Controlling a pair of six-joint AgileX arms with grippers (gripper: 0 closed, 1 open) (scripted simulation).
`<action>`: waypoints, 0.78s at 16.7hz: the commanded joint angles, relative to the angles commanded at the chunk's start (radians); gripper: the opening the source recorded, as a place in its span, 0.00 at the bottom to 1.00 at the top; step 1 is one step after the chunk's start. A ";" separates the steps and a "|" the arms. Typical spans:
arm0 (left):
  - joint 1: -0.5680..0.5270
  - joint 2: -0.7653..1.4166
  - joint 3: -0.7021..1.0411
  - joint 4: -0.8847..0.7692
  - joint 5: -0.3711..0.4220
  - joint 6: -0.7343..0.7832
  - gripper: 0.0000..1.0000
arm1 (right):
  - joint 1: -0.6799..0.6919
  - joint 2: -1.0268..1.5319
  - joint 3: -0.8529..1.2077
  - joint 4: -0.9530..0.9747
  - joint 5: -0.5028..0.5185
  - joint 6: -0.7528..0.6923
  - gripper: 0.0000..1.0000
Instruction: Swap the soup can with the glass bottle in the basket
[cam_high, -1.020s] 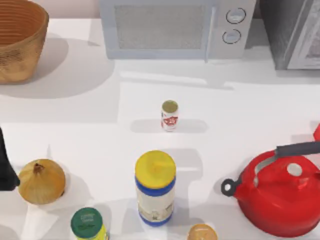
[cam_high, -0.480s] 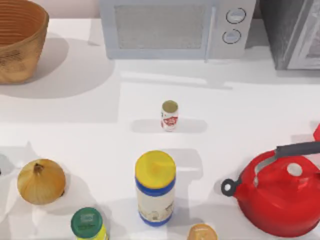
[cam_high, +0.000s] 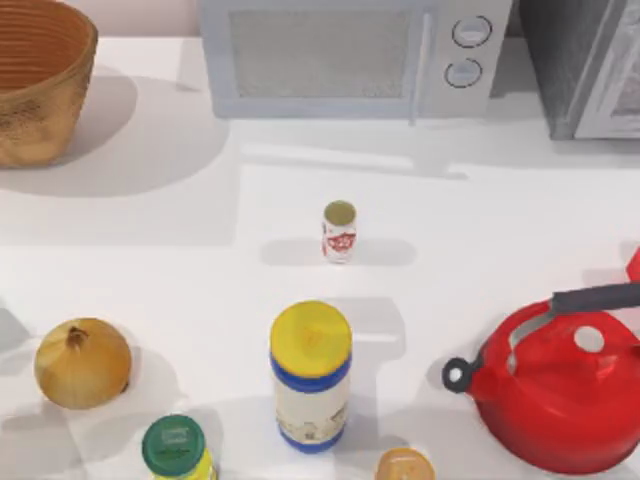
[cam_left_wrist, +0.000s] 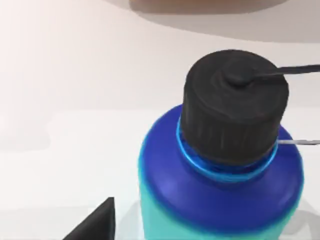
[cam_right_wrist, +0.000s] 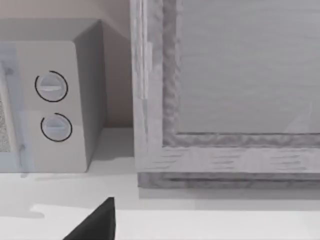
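The tabletop (cam_high: 180, 220) is plain white, crossed by soft shadows, with a pale wall behind it. Taking the soup can (cam_high: 339, 231) as the marker, standing upright near the middle of the white surface: far to its left and farther back sits the basket (cam_high: 40, 85), woven and tan, cut off by the frame's edge, well apart from the can. Left of the can and nearer the front lies an onion (cam_high: 82, 362), and beside that, at the front edge, a green-lidded jar (cam_high: 176, 447). Straight in front of the can stands a tall white-and-blue container with a yellow lid (cam_high: 311, 375), and a small orange-topped thing (cam_high: 403, 466) peeks in at the front edge just right of it. Directly behind the can is a microwave (cam_high: 350, 55) with two round dials; right of that, a grey cabinet-like appliance (cam_high: 590, 65). To the can's right and forward sits a red kettle (cam_high: 560, 385) with a dark handle.

The left wrist view shows what the overhead does not: a blue bottle with a black ribbed cap (cam_left_wrist: 225, 165), very close to the camera, on the white surface. The right wrist view faces the microwave's dials (cam_right_wrist: 52, 107) and the grey appliance's (cam_right_wrist: 225, 90) framed door. In each wrist view a dark wedge sits at the frame's edge; I cannot tell whether either claw is spread or pressed together.
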 joint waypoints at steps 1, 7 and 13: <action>0.014 0.028 0.000 0.008 0.013 0.008 1.00 | 0.000 0.000 0.000 0.000 0.000 0.000 1.00; 0.022 0.047 -0.005 0.012 0.022 0.013 1.00 | 0.000 0.000 0.000 0.000 0.000 0.000 1.00; -0.076 0.201 0.072 0.138 -0.060 -0.049 1.00 | 0.000 0.000 0.000 0.000 0.000 0.000 1.00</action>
